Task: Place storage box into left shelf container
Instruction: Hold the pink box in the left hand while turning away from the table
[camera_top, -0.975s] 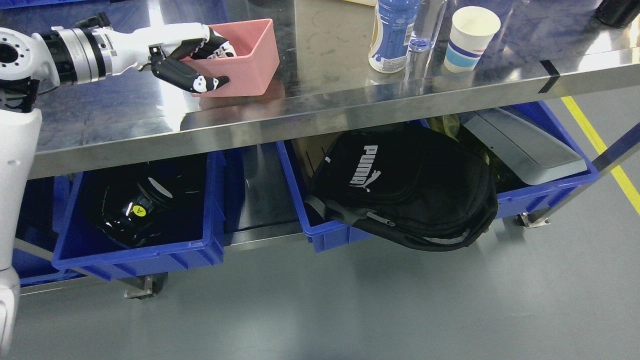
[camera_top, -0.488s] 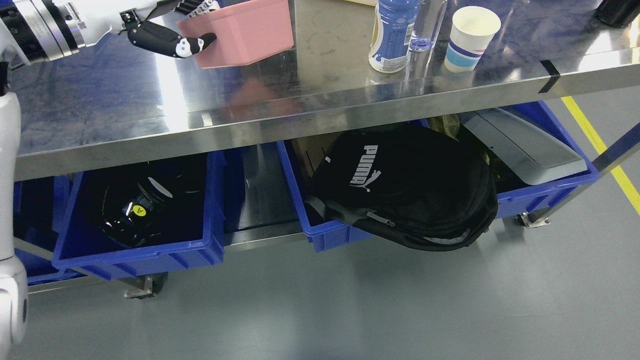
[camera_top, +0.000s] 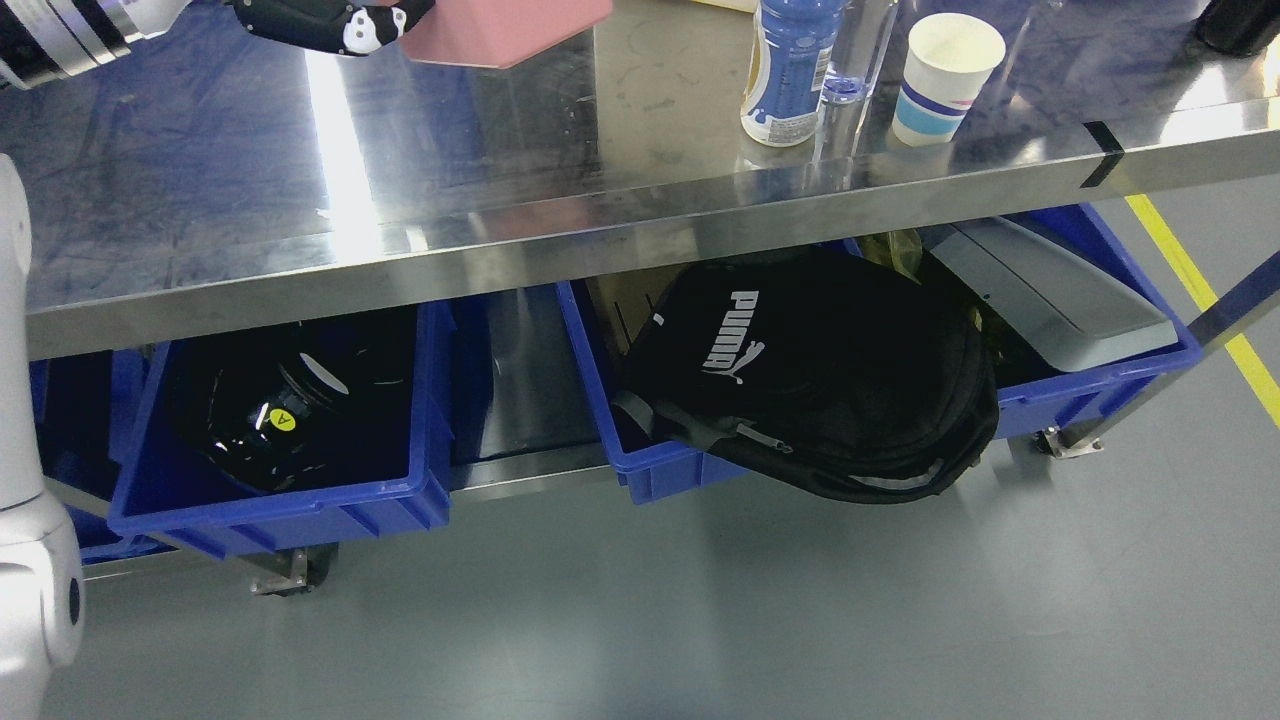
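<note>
The left robot hand, black-fingered at the top edge, grips the pink plastic storage box, which hangs above the polished steel surface, mostly cut off from view. Its long axis and facing cannot be told. To do this well, keep the box level, clear the surface's front lip, then lower toward the blue plastic bin beneath the surface's left part.

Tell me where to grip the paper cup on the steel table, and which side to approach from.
Grip the paper cup around its tapered wall, about mid-height, coming from its right. It stands upright and open, so squeezing the rim may crush it. The bottle stands close on its left, while the right side looks free.
</note>
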